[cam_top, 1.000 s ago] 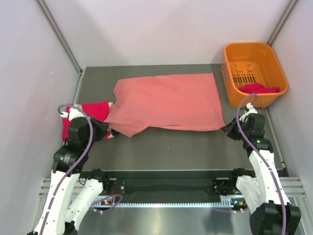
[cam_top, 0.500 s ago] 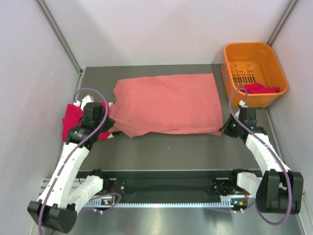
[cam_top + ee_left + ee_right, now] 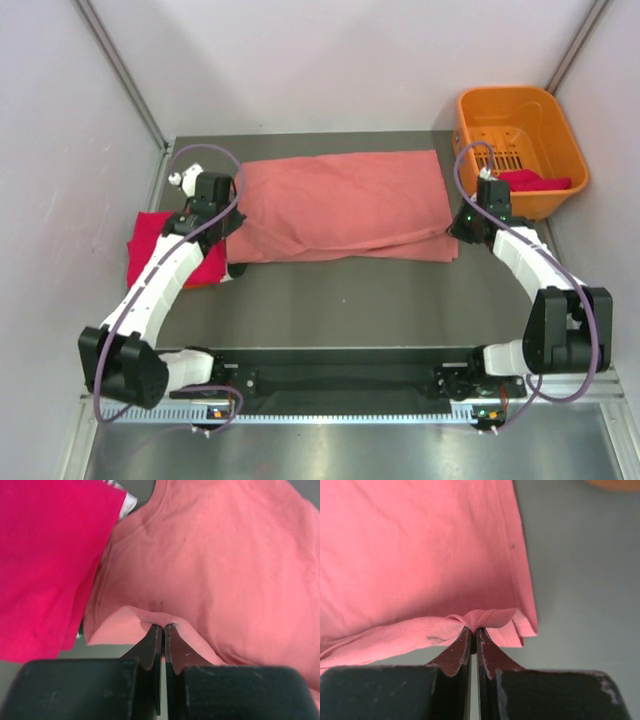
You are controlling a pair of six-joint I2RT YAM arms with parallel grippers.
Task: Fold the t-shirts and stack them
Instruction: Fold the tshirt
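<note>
The large salmon-pink t-shirt (image 3: pixel 340 205) lies across the middle of the table, its near edge lifted and doubled back over itself. My left gripper (image 3: pixel 233 222) is shut on the shirt's near left edge, with cloth (image 3: pixel 210 570) pinched between the closed tips (image 3: pixel 163 626). My right gripper (image 3: pixel 458 228) is shut on the shirt's near right corner (image 3: pixel 485 617). A magenta-red t-shirt (image 3: pixel 170 255) lies flat at the left, partly under the left arm; it also shows in the left wrist view (image 3: pixel 45 560). Another red cloth (image 3: pixel 530 181) lies in the orange basket.
The orange plastic basket (image 3: pixel 520 105) stands at the back right corner, just beyond the right gripper. Grey walls close in on the left, right and back. The table (image 3: pixel 350 300) shows as bare dark surface in front of the pink shirt.
Both grippers have moved away from the near edge toward the back, carrying the pink shirt's near edge with them. The shirt is now folded over and narrower front to back.
</note>
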